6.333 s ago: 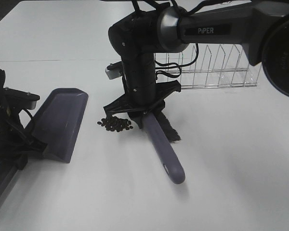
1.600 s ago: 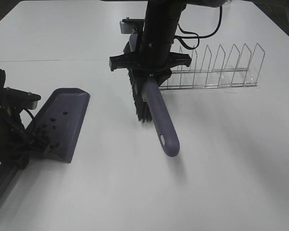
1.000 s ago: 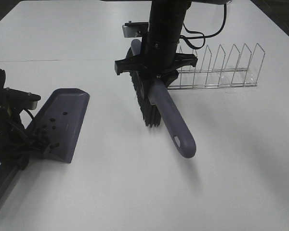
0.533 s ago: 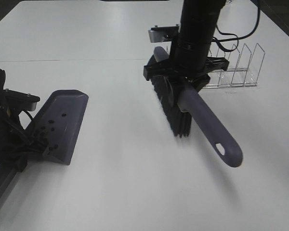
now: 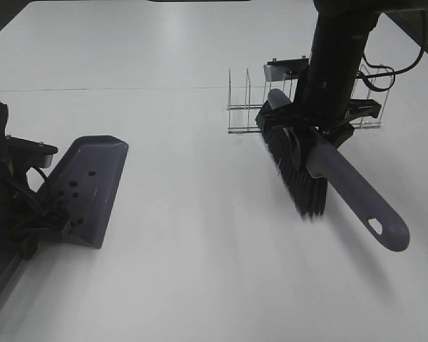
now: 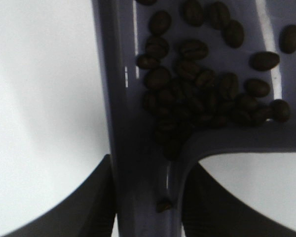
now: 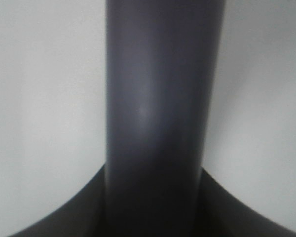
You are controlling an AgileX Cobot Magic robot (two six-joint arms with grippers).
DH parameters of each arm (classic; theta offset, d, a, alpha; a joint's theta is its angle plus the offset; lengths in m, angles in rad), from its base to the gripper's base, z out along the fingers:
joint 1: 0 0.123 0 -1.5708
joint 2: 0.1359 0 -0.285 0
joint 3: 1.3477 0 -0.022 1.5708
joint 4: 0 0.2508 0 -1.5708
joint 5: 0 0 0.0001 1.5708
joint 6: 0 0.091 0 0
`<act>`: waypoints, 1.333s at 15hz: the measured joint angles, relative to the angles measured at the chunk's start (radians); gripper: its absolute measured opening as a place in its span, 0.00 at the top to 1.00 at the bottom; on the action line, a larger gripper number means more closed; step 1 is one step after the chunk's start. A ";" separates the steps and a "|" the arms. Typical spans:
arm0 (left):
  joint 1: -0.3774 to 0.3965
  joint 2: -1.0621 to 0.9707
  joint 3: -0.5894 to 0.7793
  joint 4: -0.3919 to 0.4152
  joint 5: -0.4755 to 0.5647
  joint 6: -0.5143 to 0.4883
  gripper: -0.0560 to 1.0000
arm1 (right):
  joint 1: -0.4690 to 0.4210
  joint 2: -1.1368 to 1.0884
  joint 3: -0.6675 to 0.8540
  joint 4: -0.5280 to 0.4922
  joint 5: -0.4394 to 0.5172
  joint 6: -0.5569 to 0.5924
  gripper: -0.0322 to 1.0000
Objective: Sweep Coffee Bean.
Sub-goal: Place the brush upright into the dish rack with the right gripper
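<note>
Since approx half a sec ago your right hand [image 5: 308,134] has carried the brush [image 5: 346,187] further to the right side of the worktop [image 5: 200,278], so it's now in front of the wire rack [image 5: 241,107] and well apart from the dustpan [image 5: 93,171]. That hand is clamped shut on the brush's purple handle just above the bristle block. The handle slants down toward the camera, w/ the black bristles pointing left and down. You can't tell from the high view whether the bristle tips touch the worktop. The right wrist view shows only the handle [image 7: 158,98] filling the frame between the dark fingers. Your left hand [image 5: 36,217] is closed on the dustpan's handle at the far left, and the pan's open mouth faces right. The coffee bean [image 6: 202,94] lot is inside the pan: the left wrist view shows them heaped at the back wall near the handle [image 6: 138,197], w/ one bean lodged in the handle channel. In the high view they're only a few dark specks [image 5: 75,191].
</note>
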 joint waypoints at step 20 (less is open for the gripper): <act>0.000 0.000 0.000 -0.012 0.027 -0.003 0.63 | -0.007 0.301 -0.435 0.007 0.030 0.048 0.68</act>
